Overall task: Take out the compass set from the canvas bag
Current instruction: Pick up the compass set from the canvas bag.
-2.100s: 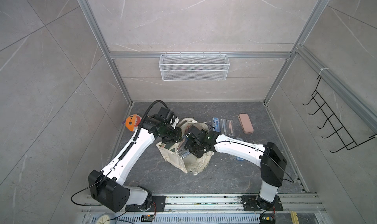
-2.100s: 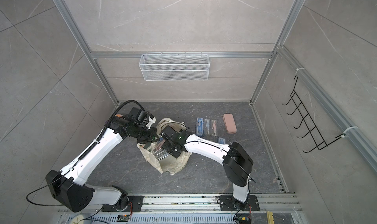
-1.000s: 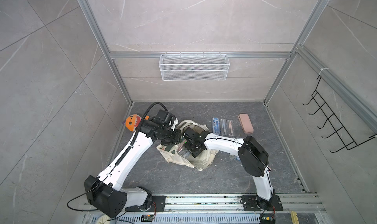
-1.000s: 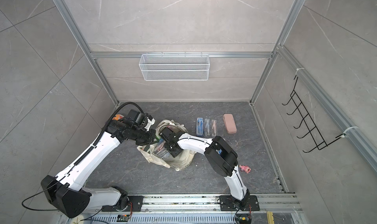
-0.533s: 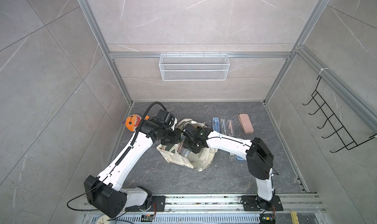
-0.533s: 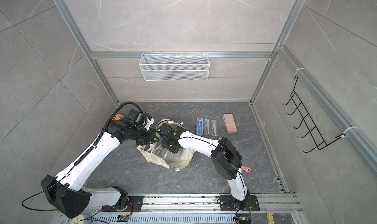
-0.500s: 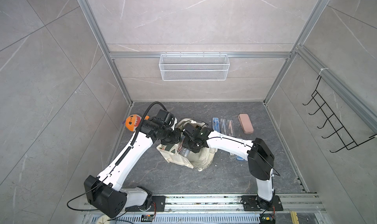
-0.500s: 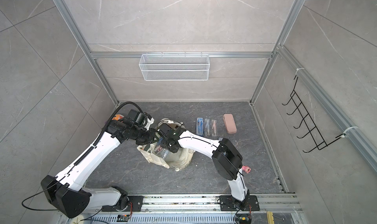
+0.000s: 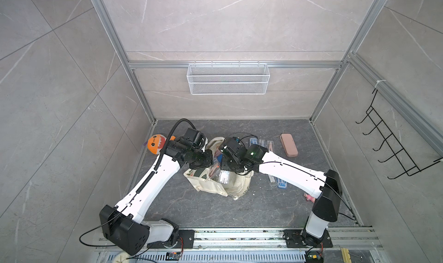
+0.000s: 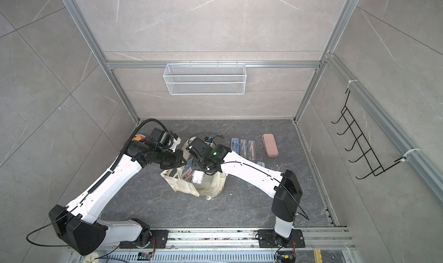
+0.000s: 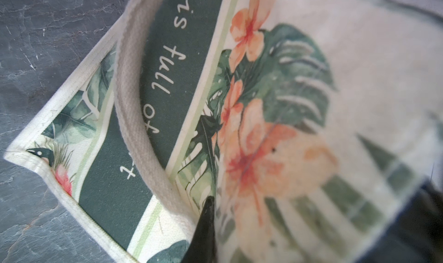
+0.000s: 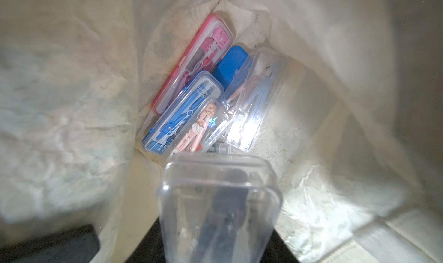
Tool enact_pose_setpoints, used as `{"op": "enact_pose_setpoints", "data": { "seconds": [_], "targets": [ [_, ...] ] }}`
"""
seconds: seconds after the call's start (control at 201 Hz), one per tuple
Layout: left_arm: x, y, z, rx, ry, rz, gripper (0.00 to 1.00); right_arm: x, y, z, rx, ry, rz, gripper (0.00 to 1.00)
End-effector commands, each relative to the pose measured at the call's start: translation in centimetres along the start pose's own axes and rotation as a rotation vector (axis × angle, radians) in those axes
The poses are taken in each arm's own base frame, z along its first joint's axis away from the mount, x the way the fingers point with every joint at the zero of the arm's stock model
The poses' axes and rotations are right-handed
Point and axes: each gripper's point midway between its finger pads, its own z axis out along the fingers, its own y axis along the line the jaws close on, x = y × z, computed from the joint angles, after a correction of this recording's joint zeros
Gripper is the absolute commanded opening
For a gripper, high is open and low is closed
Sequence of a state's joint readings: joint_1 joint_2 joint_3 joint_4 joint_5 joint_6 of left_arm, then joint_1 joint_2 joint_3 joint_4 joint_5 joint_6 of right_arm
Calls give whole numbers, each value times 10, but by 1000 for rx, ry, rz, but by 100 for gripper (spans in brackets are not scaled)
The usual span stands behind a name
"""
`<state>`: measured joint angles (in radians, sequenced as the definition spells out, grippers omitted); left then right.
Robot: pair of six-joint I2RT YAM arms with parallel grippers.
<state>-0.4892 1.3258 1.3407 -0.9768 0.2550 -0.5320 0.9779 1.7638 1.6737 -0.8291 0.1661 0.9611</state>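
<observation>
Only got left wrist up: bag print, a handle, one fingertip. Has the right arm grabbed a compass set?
Observer: Yes. In the right wrist view the right gripper is closed on a clear case; something dark shows inside, blurred.
Operator: Clear of the bag?
Observer: No. The cloth of the canvas bag surrounds the case on all sides in that view.
Operator: Anything left inside?
Observer: A pink case, a blue case and other clear cases lie deeper in.
</observation>
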Motion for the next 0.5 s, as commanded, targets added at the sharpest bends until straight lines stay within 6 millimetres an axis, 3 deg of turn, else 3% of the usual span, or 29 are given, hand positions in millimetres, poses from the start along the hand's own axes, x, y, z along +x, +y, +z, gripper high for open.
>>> {"op": "enact_pose_setpoints", "data": {
  "seconds": [0.0,0.13,0.339,0.493],
  "targets": [
    [-9,-6,-5,5,-22,4,0,-19,-6,-35,1,-81,-64,36],
    [-9,-4,-4,-5,-13,8,0,-33,-17,-58,-17,-117,-76,35],
    [-7,0,-7,-23,-6,15,0,-55,-66,-87,-15,-141,-97,35],
    [-6,4,-11,-38,-10,16,0,-48,-106,-81,57,-55,-189,36]
  ]
}}
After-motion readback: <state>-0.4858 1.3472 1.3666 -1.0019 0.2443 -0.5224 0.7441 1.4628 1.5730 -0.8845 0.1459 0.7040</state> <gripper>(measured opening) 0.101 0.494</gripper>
